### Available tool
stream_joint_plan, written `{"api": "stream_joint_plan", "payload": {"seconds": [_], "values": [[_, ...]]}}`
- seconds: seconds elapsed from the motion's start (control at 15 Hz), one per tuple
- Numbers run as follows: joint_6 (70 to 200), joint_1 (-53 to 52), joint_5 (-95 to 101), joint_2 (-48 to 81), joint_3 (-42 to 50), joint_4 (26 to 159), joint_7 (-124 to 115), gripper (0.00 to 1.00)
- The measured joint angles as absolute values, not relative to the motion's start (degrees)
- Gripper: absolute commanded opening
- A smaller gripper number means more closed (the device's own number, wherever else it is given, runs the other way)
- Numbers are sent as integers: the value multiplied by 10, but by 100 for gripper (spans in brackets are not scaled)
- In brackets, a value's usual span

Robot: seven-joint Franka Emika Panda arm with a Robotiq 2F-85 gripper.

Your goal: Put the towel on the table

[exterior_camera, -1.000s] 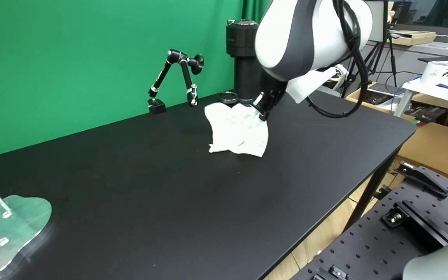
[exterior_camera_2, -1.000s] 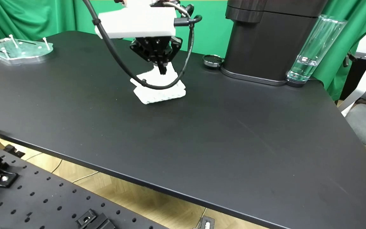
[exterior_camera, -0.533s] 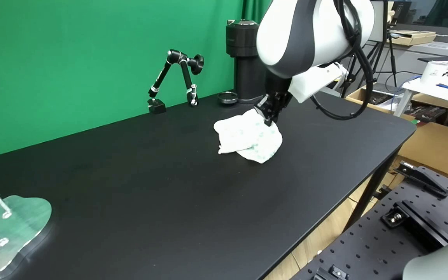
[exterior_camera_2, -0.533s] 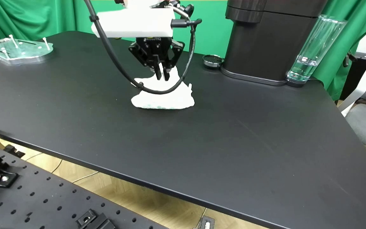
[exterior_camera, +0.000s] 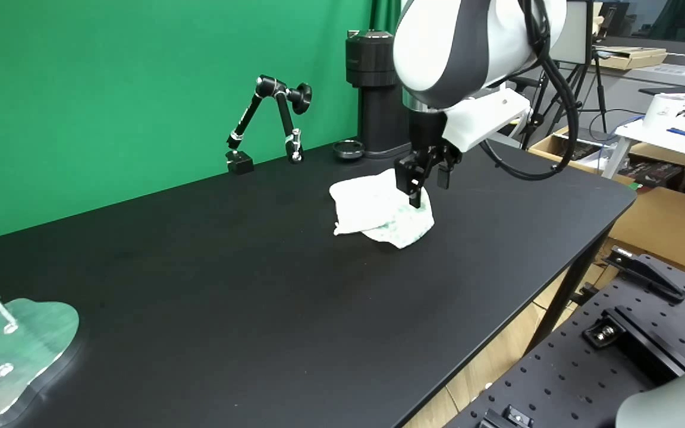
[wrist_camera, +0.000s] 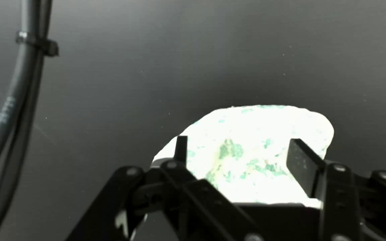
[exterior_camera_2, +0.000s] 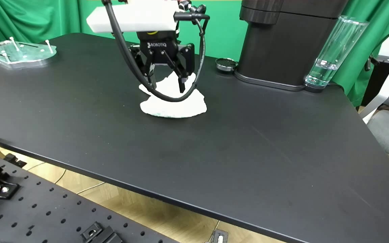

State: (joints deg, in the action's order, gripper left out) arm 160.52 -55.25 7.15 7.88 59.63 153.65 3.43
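A white towel (exterior_camera: 363, 202) with green marks lies crumpled on the black table (exterior_camera: 229, 297); both exterior views show it. My gripper (exterior_camera_2: 167, 89) stands open just above the towel, its fingers spread well apart. In the wrist view, the towel (wrist_camera: 266, 124) spreads out beneath and between the two fingertips, and neither finger pinches it. One finger pad (wrist_camera: 303, 167) faces inward with bare space in front of it. Part of the towel's near side is hidden behind the gripper's body in the wrist view.
Behind the towel stand a tall black machine (exterior_camera_2: 289, 47), a clear water cylinder (exterior_camera_2: 336, 50) and a small round dish (exterior_camera_2: 226, 64). A jointed black stand (exterior_camera: 265, 89) is by the green wall. A greenish plate with pegs (exterior_camera: 39, 333) lies at a far corner.
A second ago the shut gripper held the towel partly draped. The jaws have since spread apart and the towel has settled on the table, somewhat to the right in an exterior view.
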Motion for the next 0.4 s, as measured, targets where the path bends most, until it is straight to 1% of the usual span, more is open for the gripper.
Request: {"api": "stream_joint_plan", "payload": {"seconds": [0.4], "values": [[1504, -625, 195, 52, 679, 1513, -63, 100]]}}
